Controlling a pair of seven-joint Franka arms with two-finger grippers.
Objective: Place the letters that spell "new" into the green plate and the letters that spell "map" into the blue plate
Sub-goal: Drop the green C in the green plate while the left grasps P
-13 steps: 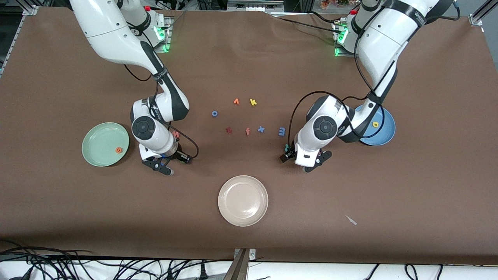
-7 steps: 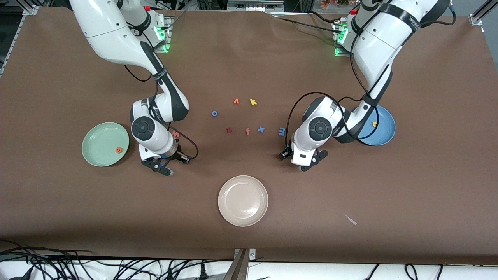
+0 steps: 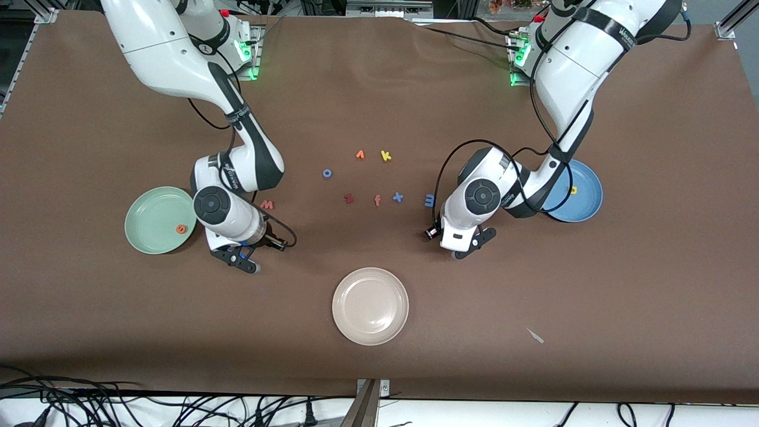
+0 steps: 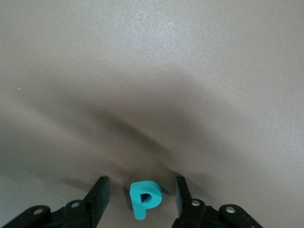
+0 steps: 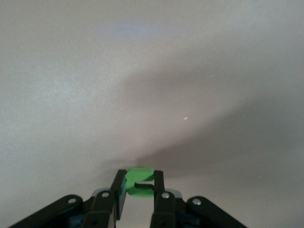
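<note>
In the front view, the teal "p" and the green "n" are hidden under the wrists of the left arm and the right arm, and both are seen only in the wrist views. The blue plate is partly covered at its 9 o'clock side by the left arm, and the yellow letter lying in it is too small to be read. The small pale scrap on the tabletop cannot be identified.

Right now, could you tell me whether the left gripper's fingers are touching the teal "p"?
Apart. The left wrist view shows bare table between the teal "p" and each of the fingers.
</note>
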